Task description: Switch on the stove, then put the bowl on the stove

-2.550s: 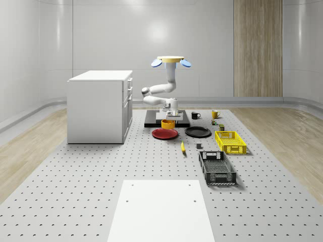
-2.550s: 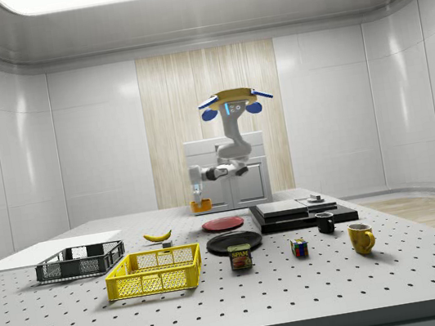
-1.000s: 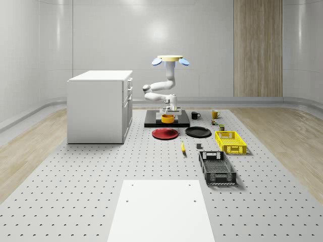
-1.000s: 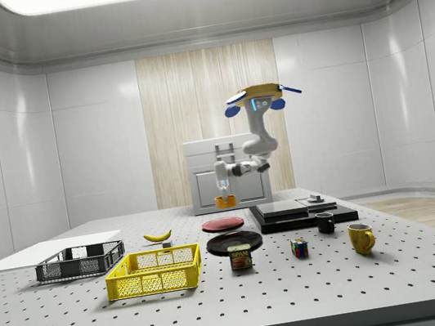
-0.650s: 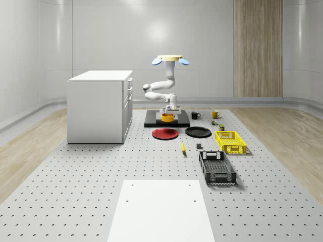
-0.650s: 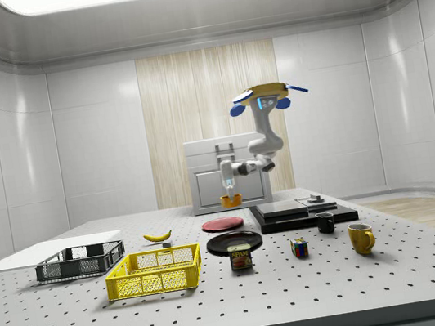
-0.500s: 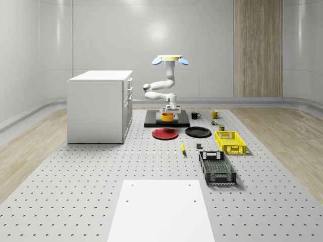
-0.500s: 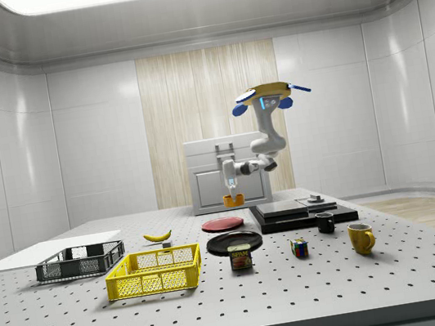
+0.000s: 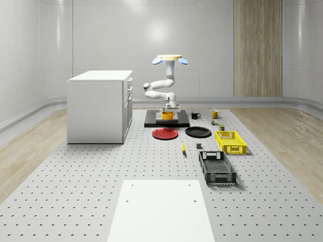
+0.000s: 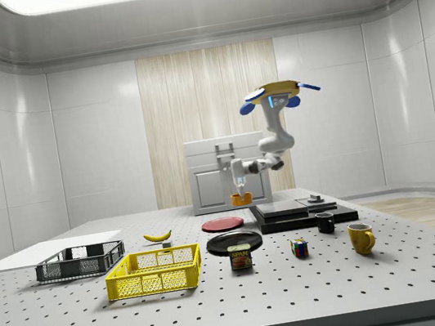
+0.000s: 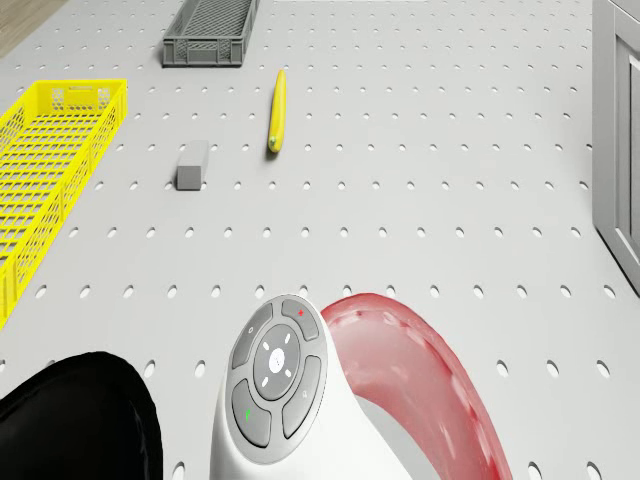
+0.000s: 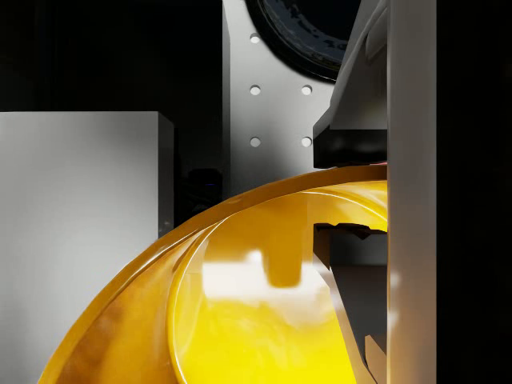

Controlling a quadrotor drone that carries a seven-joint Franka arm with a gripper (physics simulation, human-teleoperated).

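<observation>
in the side view, going left to right, a grey crate [image 10: 80,262] sits on the tabletop [image 10: 222,295], then a yellow basket [image 10: 155,271] with a banana [image 10: 158,236] behind it, then a red plate [image 10: 222,223] and a black plate [image 10: 233,241] with a spam can [image 10: 240,257] in front. just right of the red plate the hand [image 10: 241,191] hangs fingers-down, closed on the rim of the orange bowl [image 10: 241,199], one finger inside and one outside as the wrist view shows [image 12: 240,304]. the bowl is held in the air just over the near-left edge of the black stove [image 10: 300,211], not resting on it. the drone [image 10: 279,92] hovers above the stove, its arm bent down toward the bowl. further right stand a rubik's cube [image 10: 299,248], a black mug [image 10: 325,222] and a yellow mug [image 10: 361,237].
</observation>
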